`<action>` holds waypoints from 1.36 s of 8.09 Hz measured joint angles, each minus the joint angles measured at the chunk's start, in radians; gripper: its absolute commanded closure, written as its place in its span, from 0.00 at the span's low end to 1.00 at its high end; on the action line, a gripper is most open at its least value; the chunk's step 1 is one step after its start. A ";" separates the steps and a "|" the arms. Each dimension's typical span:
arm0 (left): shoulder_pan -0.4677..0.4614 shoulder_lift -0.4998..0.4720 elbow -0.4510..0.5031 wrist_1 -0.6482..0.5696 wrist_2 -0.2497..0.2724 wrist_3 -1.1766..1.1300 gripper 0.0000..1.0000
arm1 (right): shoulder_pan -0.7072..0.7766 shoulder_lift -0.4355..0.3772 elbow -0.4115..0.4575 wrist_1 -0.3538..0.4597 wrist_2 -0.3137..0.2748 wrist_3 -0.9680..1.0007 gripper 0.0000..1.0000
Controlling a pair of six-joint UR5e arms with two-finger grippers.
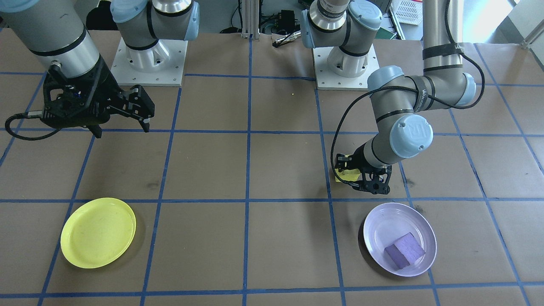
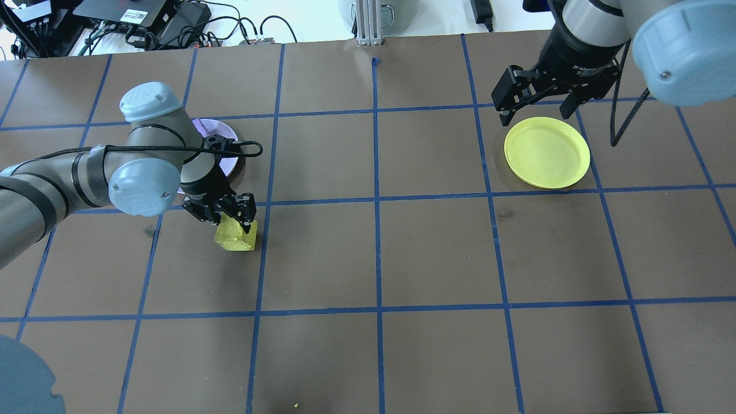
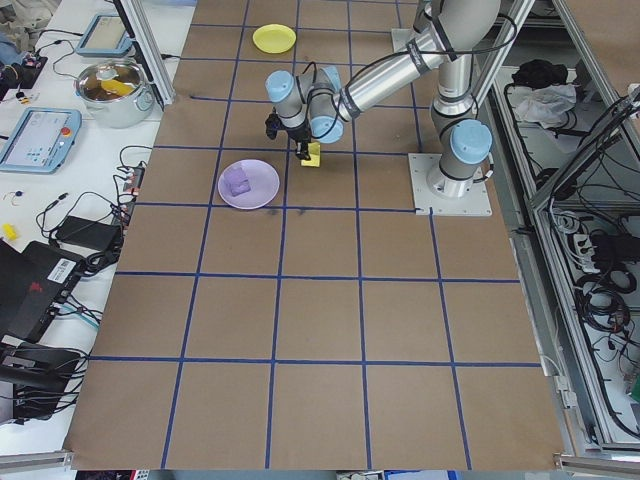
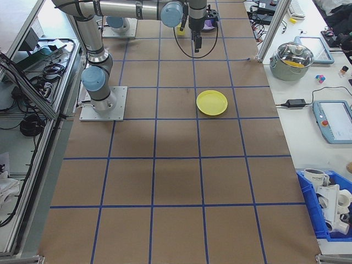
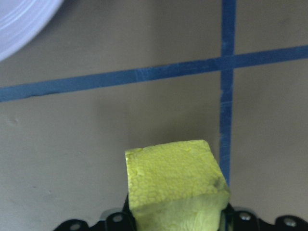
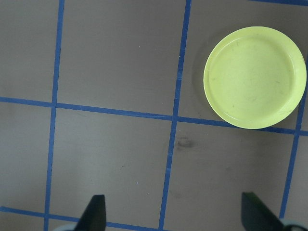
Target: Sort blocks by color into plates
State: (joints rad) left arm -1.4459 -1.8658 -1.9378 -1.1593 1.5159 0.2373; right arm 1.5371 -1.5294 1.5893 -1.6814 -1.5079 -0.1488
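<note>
My left gripper (image 2: pixel 230 214) clamps the yellow block (image 2: pixel 236 236) near the lavender plate (image 1: pixel 399 239), bound for the far yellow plate (image 2: pixel 547 152); right gripper (image 2: pixel 538 103) spread, waiting

The table (image 2: pixel 437 253) is showing a flat brown surface, and blue tape lines (image 2: pixel 376 201) are dividing it into a grid of squares. The yellow block (image 2: pixel 236 237) is showing a bright, chalky yellow with a fine crackled texture in the left wrist view. The purple block (image 1: pixel 404 250) is showing a matte violet, darker than the pale lavender plate (image 1: pixel 382 221) under it. The yellow plate (image 2: pixel 547 153) is showing a uniform bright yellow. The left gripper (image 2: pixel 225 211) and the right gripper (image 2: pixel 537 102) are showing black; the arm segments are showing grey with light blue joint caps.
</note>
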 measured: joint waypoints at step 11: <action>-0.515 -0.130 0.255 -0.060 -0.214 -0.623 0.93 | 0.000 0.004 0.001 -0.003 0.001 -0.002 0.00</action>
State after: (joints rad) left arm -1.9606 -1.9954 -1.6827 -1.2195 1.3023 -0.3856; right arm 1.5371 -1.5257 1.5907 -1.6846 -1.5072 -0.1511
